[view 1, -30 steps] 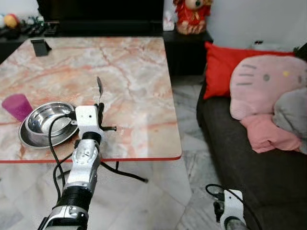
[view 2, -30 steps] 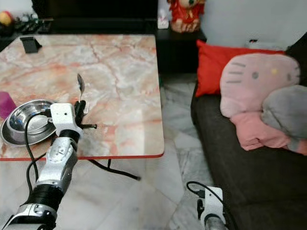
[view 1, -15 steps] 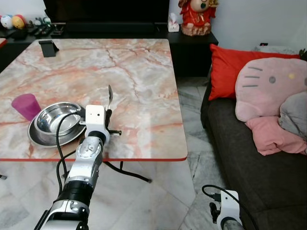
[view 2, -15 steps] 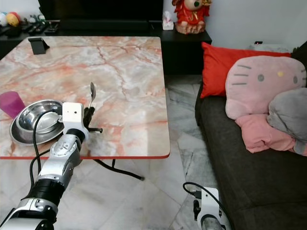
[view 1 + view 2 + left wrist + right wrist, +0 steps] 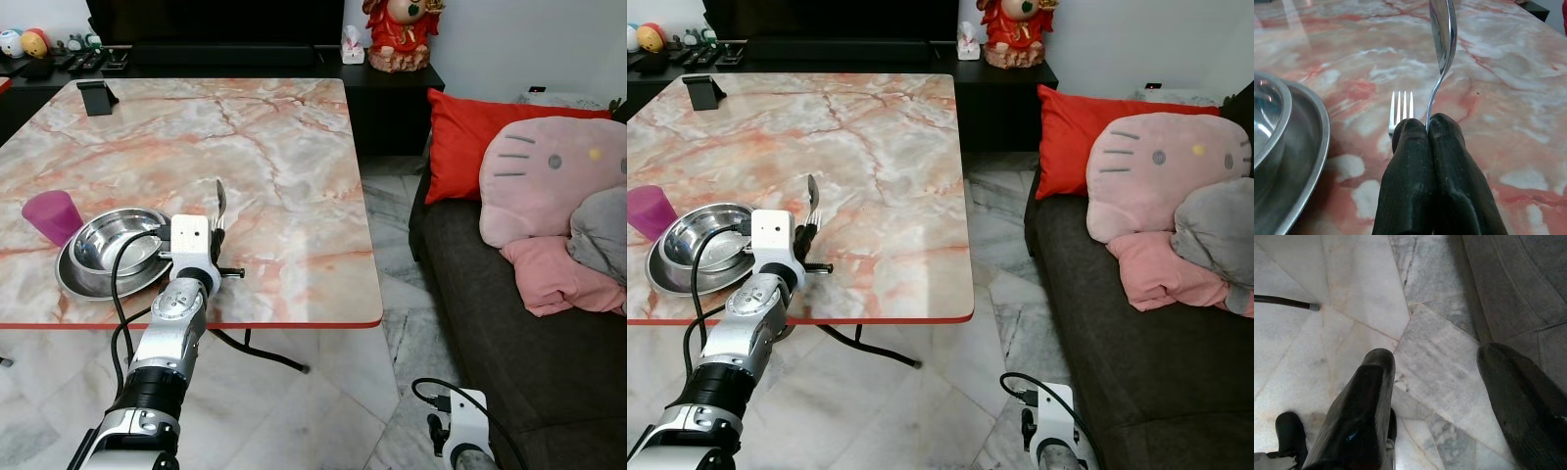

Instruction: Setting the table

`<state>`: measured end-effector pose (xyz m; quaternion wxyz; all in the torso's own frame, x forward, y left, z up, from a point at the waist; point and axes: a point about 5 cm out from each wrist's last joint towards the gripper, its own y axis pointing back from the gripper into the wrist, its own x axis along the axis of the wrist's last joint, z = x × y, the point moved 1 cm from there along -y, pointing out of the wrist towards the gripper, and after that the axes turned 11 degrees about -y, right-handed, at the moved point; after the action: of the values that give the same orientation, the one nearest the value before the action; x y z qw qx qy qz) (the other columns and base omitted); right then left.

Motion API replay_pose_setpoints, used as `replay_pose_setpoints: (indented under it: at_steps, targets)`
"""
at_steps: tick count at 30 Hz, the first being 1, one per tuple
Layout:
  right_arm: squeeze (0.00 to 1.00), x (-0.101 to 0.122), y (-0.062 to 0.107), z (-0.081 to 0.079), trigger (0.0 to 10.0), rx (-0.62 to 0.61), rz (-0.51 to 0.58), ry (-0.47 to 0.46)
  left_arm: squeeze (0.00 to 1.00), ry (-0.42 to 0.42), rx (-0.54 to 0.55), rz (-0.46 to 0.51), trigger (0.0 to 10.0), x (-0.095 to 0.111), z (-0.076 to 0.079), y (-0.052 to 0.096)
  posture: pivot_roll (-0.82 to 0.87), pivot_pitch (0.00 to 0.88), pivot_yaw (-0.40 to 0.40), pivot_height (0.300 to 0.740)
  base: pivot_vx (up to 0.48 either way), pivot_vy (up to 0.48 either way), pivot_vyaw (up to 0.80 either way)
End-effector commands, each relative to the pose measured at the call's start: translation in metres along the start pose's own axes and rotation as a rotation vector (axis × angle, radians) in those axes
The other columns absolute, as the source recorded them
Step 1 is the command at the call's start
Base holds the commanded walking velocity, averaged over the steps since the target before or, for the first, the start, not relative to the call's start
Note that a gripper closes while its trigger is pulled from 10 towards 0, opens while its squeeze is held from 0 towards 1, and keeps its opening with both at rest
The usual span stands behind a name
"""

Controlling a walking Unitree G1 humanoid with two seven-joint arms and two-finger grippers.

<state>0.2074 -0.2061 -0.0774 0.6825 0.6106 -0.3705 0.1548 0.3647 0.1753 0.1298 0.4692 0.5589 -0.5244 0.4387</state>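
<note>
My left gripper [image 5: 215, 231] hovers low over the near part of the marble table [image 5: 294, 147], just right of the steel dishes. It is shut on the handle of a steel spoon [image 5: 1442, 34], whose bowl stands upright above the fingers [image 5: 1449, 161]. Fork tines [image 5: 1401, 105] stick out right beside the fingertips; I cannot tell whether the fork is also held. A steel bowl [image 5: 110, 240] sits in a steel plate [image 5: 71, 284], with a purple cup [image 5: 52, 214] to its left. My right gripper [image 5: 1437, 367] hangs open over the floor tiles beside the sofa.
A dark sofa [image 5: 509, 294] with a red cushion [image 5: 460, 137] and a pink cat pillow [image 5: 549, 176] stands to the right of the table. A black phone stand [image 5: 95, 96] sits at the table's far left. A black metal leg stands under the table.
The camera has shifted, so the whole scene sits differently than a second ago. My left gripper with the spoon has edged slightly toward the steel bowl. The right arm has not moved.
</note>
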Motion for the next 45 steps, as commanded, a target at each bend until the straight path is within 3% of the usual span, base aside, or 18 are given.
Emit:
replay_pose_setpoints:
  at_steps: [1,17,22,24,26,32,45]
  targets:
    - [0.0,-0.003,0.0,0.0,10.0,0.0,-0.017,0.004,0.0,0.035,0.01,-0.023,10.0,0.0,0.0,0.0,0.02,0.067,-0.013,0.74,0.0,0.0,0.0]
    - [0.0,-0.004,0.001,0.0,10.0,-0.001,-0.021,0.006,0.0,-0.015,-0.015,-0.049,10.0,0.01,0.002,-0.001,0.03,0.069,-0.01,0.74,0.0,0.0,0.0]
    - [0.0,-0.004,0.001,-0.001,10.0,-0.001,-0.022,0.004,0.0,-0.027,0.002,-0.1,10.0,0.007,0.001,0.0,0.03,0.068,-0.009,0.74,0.0,0.0,0.0]
    - [0.0,-0.005,0.001,0.0,10.0,-0.001,-0.024,0.005,0.0,-0.046,0.026,-0.153,10.0,0.004,-0.001,0.001,0.03,0.069,-0.008,0.74,0.0,0.0,0.0]
    - [0.0,-0.006,0.001,0.0,10.0,-0.002,-0.025,0.006,0.0,-0.113,0.031,-0.166,10.0,0.008,-0.001,0.001,0.03,0.069,-0.008,0.74,0.0,0.0,0.0]
    - [0.0,-0.006,0.001,0.0,10.0,-0.002,-0.028,0.009,0.0,-0.201,0.033,-0.214,10.0,0.013,0.003,0.001,0.03,0.069,-0.008,0.74,0.0,0.0,0.0]
    - [0.0,-0.006,0.001,0.001,10.0,-0.011,-0.029,0.01,0.0,-0.177,-0.008,-0.217,10.0,0.021,0.019,0.004,0.03,0.071,-0.007,0.74,0.0,0.0,0.0]
